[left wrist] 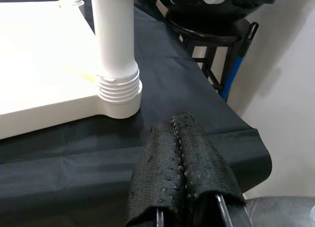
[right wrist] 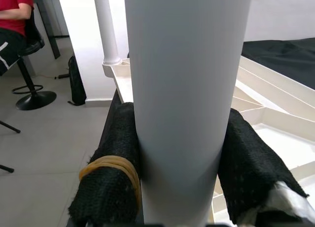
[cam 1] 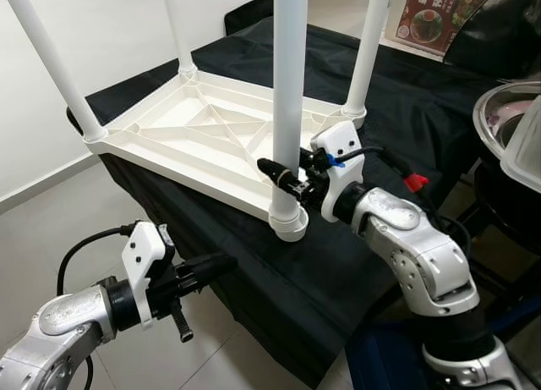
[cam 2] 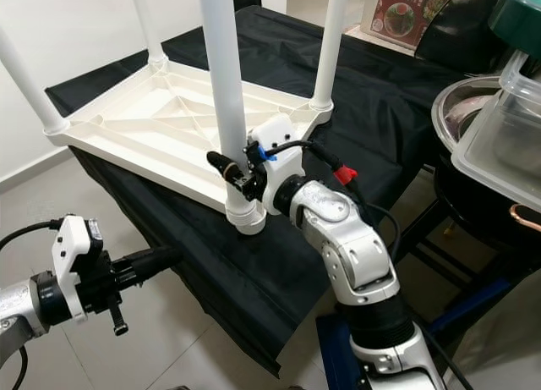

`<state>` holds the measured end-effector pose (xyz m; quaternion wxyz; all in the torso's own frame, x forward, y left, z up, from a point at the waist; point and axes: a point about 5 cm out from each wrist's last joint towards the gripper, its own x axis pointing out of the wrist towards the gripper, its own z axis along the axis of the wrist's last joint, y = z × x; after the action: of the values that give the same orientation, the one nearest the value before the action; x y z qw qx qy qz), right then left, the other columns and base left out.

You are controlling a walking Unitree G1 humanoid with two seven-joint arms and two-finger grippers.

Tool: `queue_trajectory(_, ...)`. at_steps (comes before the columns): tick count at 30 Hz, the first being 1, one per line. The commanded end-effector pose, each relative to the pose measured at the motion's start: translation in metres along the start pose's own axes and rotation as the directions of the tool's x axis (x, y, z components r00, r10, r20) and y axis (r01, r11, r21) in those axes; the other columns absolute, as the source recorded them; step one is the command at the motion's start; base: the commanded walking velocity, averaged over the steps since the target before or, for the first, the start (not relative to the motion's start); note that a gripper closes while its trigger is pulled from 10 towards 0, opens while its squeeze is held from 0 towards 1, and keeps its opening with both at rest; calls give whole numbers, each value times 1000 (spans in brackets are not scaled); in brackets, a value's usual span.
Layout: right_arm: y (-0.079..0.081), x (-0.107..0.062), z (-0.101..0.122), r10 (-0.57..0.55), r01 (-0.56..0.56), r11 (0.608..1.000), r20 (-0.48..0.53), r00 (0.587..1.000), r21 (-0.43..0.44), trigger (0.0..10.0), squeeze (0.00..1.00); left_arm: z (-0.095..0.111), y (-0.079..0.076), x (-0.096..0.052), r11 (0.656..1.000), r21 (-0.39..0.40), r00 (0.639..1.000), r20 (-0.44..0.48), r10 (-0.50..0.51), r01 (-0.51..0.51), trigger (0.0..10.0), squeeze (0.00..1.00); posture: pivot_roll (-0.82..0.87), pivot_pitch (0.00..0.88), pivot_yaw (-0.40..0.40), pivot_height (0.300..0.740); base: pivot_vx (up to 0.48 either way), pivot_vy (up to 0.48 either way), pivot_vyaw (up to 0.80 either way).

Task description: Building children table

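White table leg (right wrist: 187,99) clamped between the right gripper (right wrist: 184,187) fingers (right wrist: 110,163) — upright.

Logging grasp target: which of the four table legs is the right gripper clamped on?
The leg at the upturned tabletop's corner nearest the robot. The right gripper grips it just above its socket; the other three legs stand untouched.

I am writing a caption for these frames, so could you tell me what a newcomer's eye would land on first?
First comes the white table top, lying upside down on the black cloth with its legs pointing up. At its near corner the right gripper is clamped around the near leg, just above the threaded socket. The left gripper hangs lower, fingers shut, off the cloth's edge above the floor.
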<state>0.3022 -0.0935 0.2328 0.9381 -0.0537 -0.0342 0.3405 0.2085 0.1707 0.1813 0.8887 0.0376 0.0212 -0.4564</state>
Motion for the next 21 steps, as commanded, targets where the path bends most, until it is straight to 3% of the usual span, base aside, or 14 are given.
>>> queue_trajectory(1, 4, 1, -6, 5, -5, 1000, -16, 1000, -2, 10000, 0, 1, -3, -3, 1000, 13, 999, -30, -26, 26, 10000, 0, 3, 136, 9, 740, 0, 0, 0)
queue_trajectory(6, 2, 1, -11, -5, 5, 1000, -29, 1000, -13, 10000, 0, 3, 9, -12, 997, 70, 997, -63, 32, -27, 10000, 0, 9, 134, 8, 740, 0, 0, 0)
queue_trajectory(7, 0, 1, -14, -7, 6, 999, -44, 999, -32, 10000, 0, 6, 22, -21, 989, 115, 992, -78, 101, -92, 10000, 0, 13, 134, 9, 740, 0, 0, 0)
queue_trajectory(10, -1, 0, -15, -9, 6, 999, -52, 999, -45, 10000, 0, 7, 29, -27, 981, 141, 986, -88, 145, -131, 10000, 0, 13, 135, 8, 740, 0, 0, 0)
queue_trajectory(21, -10, -6, -7, 2, -3, 1000, -26, 1000, -22, 10000, 0, 4, 29, -28, 984, 114, 987, -64, 147, -139, 10000, 0, 4, 130, 9, 740, 0, 0, 0)
